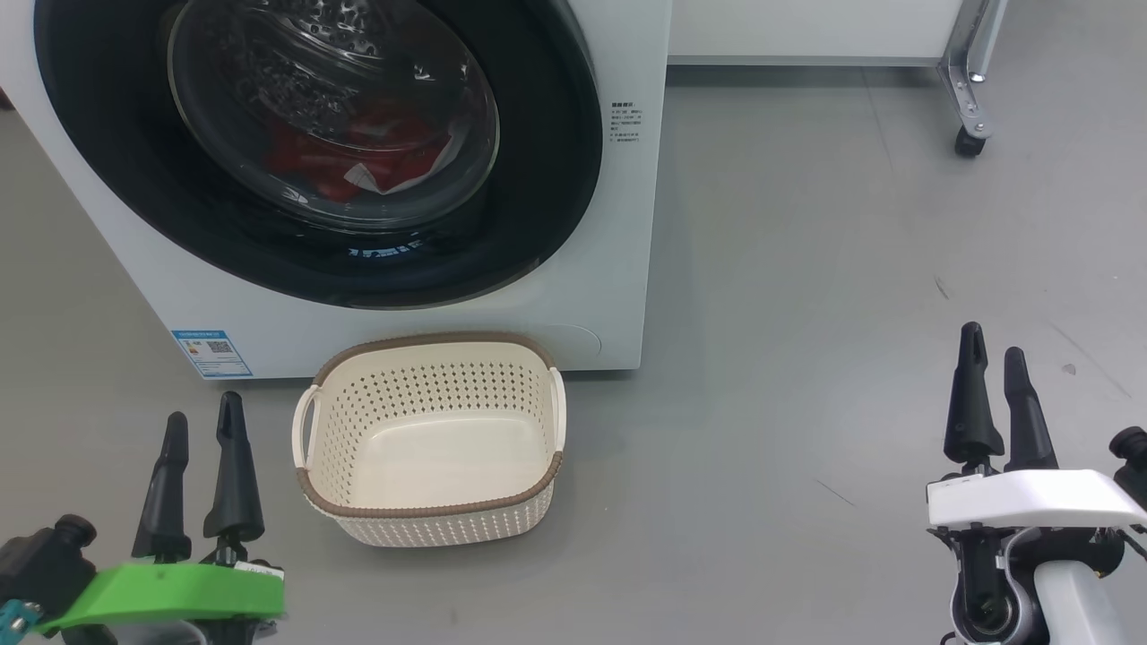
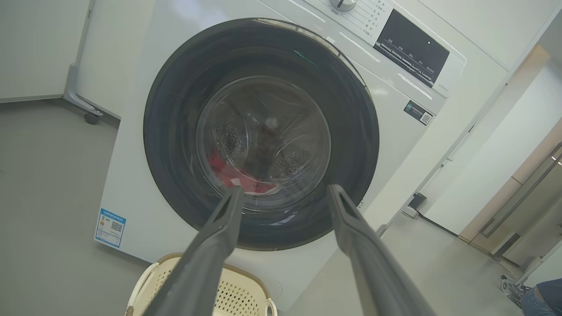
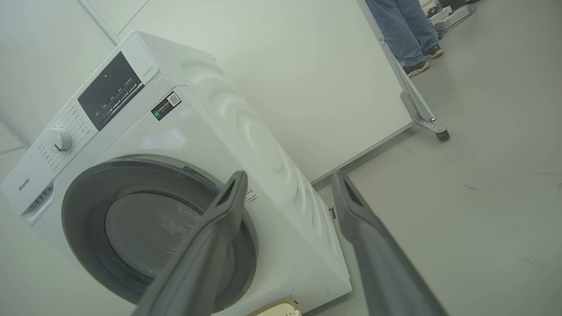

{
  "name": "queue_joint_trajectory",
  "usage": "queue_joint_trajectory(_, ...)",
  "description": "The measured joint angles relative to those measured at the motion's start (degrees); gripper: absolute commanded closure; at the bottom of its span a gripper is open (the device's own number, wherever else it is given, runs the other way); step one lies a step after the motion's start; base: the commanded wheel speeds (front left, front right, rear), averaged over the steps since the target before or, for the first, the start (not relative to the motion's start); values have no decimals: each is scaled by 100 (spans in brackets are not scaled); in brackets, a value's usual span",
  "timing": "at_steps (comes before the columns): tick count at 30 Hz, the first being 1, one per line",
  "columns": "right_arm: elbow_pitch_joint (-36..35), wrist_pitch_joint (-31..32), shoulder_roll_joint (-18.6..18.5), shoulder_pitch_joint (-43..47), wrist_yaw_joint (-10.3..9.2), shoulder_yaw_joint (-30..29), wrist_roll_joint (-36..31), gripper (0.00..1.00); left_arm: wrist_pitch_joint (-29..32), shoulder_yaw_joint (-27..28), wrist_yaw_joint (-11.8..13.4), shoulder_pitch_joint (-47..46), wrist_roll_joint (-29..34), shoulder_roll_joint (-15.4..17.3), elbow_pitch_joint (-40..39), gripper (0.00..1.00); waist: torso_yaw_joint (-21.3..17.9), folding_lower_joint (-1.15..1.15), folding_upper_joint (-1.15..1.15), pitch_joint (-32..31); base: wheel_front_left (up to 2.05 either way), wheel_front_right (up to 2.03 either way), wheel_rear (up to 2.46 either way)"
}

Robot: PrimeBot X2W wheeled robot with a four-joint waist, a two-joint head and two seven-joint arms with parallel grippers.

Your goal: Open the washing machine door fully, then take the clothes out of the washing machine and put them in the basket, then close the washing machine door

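Note:
The white washing machine [image 1: 618,296] [image 2: 136,184] [image 3: 228,114] stands ahead with its round black-rimmed door [image 1: 538,134] [image 2: 175,131] [image 3: 88,197] shut flat against the front. Behind the glass lie the red clothes [image 1: 358,157] [image 2: 228,173] with a bit of white trim. On the floor just in front sits the cream basket [image 1: 430,515] [image 2: 239,292], holding nothing. My left gripper [image 1: 202,424] [image 2: 283,191] is open at the lower left, beside the basket. Far to the right, my right gripper [image 1: 993,344] [image 3: 290,177] is open over bare floor. Neither touches anything.
A white panel on a castered metal leg [image 1: 970,98] [image 3: 423,118] stands right of the machine. A person's legs in jeans [image 3: 404,30] are behind it. Grey floor [image 1: 851,287] spreads out to the right.

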Motion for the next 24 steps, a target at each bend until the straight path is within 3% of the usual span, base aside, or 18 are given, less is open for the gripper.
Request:
queue_joint_trajectory(13, 89, -247, -18, -44, -343, 439, -1929, 0, -220, -154, -1, 124, 1436, 41, 275, 0, 16, 0, 0, 15, 0, 0, 0)
queue_joint_trajectory(24, 541, -348, -37, -40, -651, 684, -2338, 0, -310, -163, -5, 157, 1926, 24, 691, 0, 10, 0, 0, 16, 0, 0, 0)
